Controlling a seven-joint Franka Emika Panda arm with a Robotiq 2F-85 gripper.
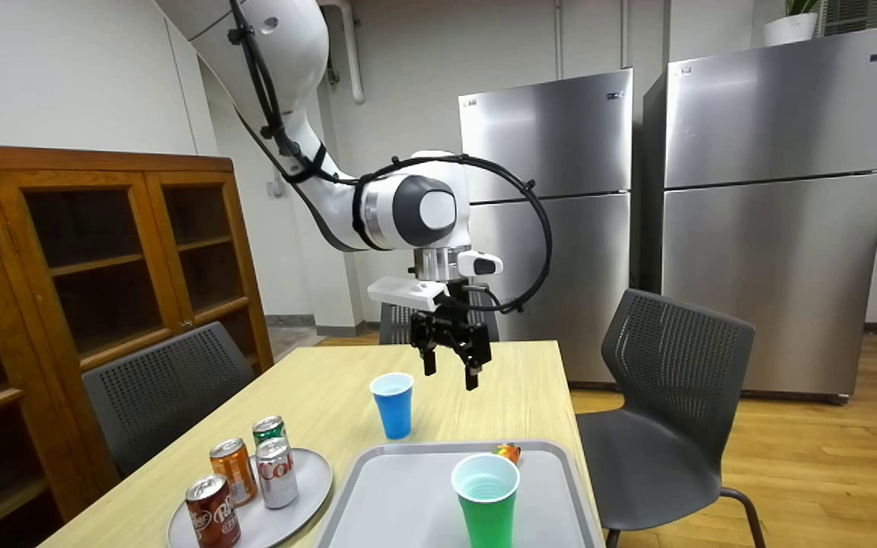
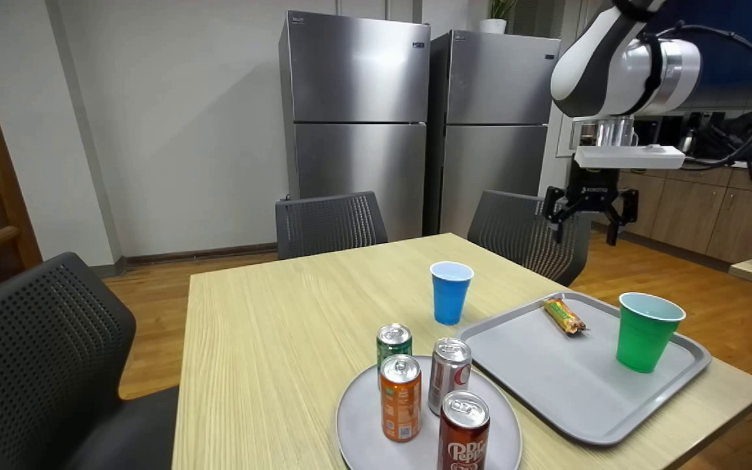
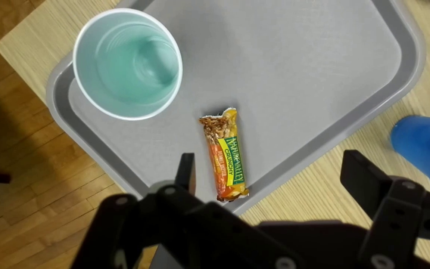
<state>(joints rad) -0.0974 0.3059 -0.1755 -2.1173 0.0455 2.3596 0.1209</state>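
Arm (image 1: 389, 211) aloft, jaws downward and apart.

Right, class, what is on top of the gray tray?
On the gray tray are a green cup and a Nature Valley bar; the tray directly beneath each is covered and cannot be seen.

From near the table (image 2: 278, 333), both your exterior views face the refrigerators (image 1: 549, 137); your wrist view looks down on the tray (image 3: 293, 67), which all three share.
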